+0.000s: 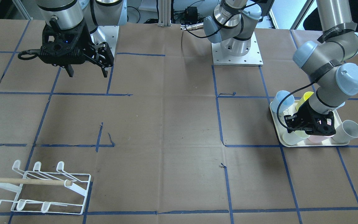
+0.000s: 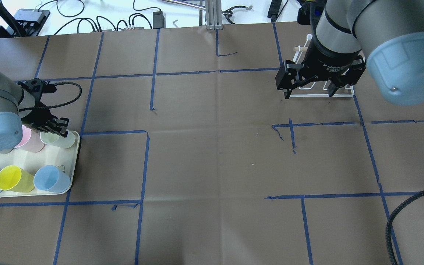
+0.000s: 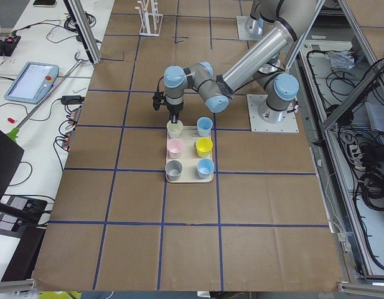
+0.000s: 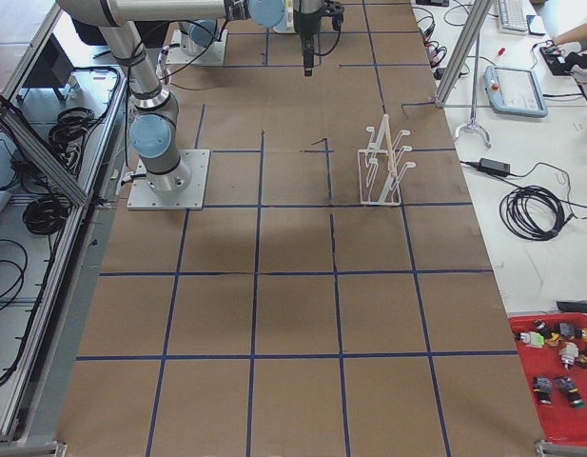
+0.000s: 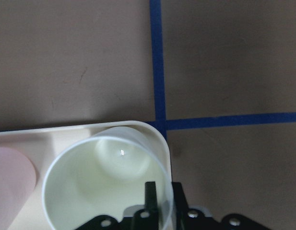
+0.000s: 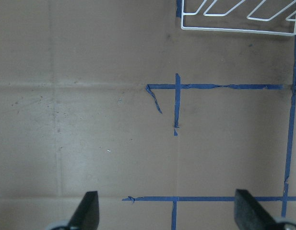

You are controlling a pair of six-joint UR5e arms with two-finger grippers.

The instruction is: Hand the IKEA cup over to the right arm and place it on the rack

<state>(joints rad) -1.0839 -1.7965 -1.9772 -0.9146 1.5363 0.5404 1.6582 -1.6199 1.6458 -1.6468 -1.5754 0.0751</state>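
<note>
Left gripper (image 2: 55, 129) is reaching down into the cream tray (image 2: 9, 160), which is lying toward the desk's left end. Its fingers (image 5: 150, 201) are straddling the rim of the pale greenish-white cup (image 5: 90, 187), one inside and one outside, pinching the wall between them. The cup is standing mouth up in the tray corner facing the operators' edge and the desk's middle. Pink cup (image 2: 31, 143) is sitting just beside it. Yellow cup (image 2: 13, 178) and blue cups (image 2: 52, 179) are filling the row nearer the robot's edge. Right gripper (image 1: 88, 74) is hanging in the air toward the desk's right end, fingers spread wide with nothing between them. Rack (image 1: 42, 189) is resting near the operators' edge at that end, wooden dowel (image 1: 26, 181) across it, well apart from the cup
</note>
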